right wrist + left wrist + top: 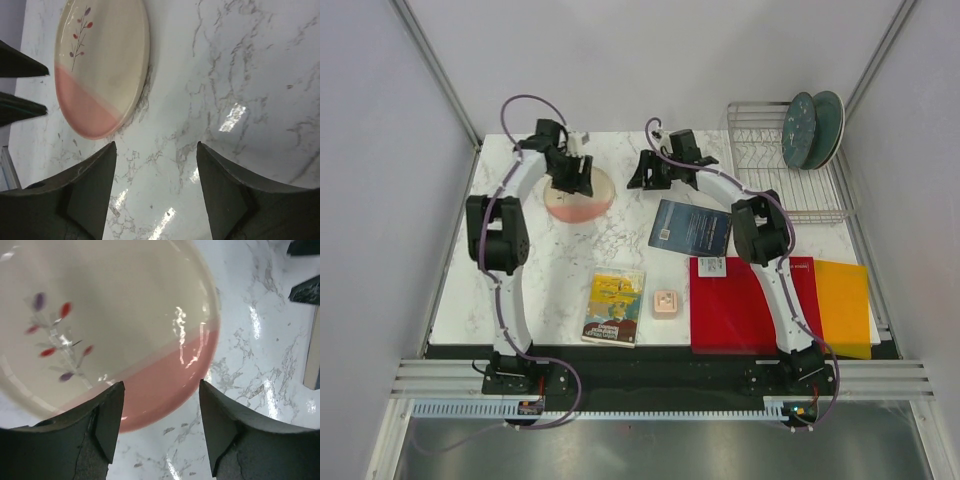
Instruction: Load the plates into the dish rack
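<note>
Over the cream-and-pink plate (585,203), left gripper (161,390) open, empty; right gripper (156,147) open too. Advise pinching the pink rim squarely before lifting.

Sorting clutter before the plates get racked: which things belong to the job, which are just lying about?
Job: pink-and-cream plate, dish rack, teal plate, grey-green plate.
Lying about: blue book, yellow book, red mat, orange mat, small pink block.
</note>
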